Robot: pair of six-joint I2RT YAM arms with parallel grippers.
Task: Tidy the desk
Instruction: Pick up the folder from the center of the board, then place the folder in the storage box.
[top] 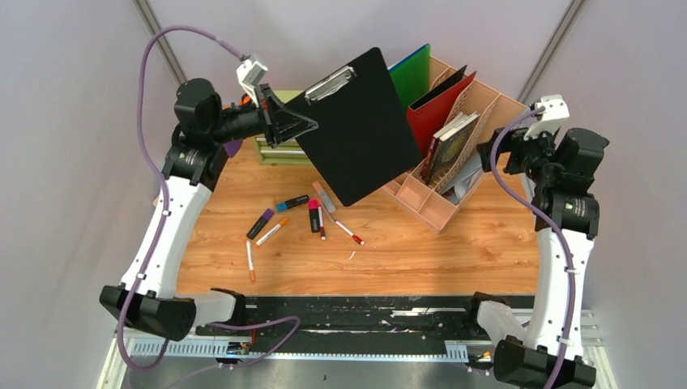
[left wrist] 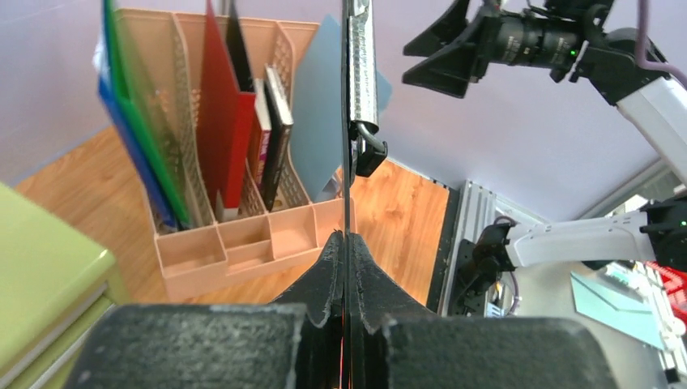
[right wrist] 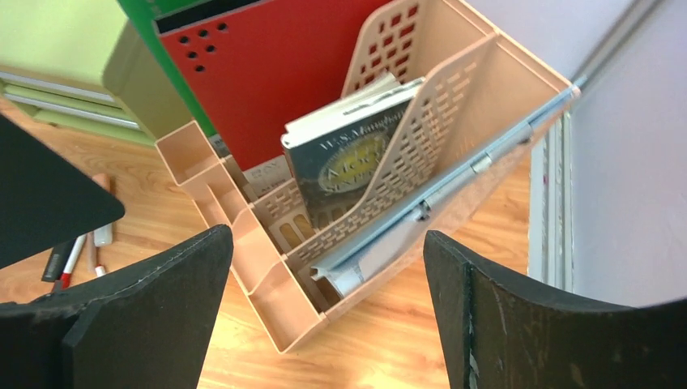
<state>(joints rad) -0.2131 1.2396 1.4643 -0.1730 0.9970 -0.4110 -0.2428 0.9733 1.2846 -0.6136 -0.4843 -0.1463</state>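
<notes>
The left pincer (left wrist: 346,243) is clamped on one edge of a black clipboard (top: 360,121). It holds the board aloft and tilted, metal clip uppermost, over the far half of the worktop (top: 454,259). Below that pincer, an olive-green drawer chest (top: 279,152) sits at the far edge, toward the left corner.

The right pincer (right wrist: 324,239) stands wide apart and grips nothing. It hangs above a peach file rack (top: 437,207) in the far right corner. The rack holds a green folder (top: 411,73), a red folder (right wrist: 267,73), a book (right wrist: 344,158) and a grey flat item in its outermost slot.

Pens and markers (top: 298,217) lie scattered flat, left of the worktop's middle. The orange-brown worktop stretches beneath both arms, with its black-and-silver rail (top: 340,312) along the near edge.
</notes>
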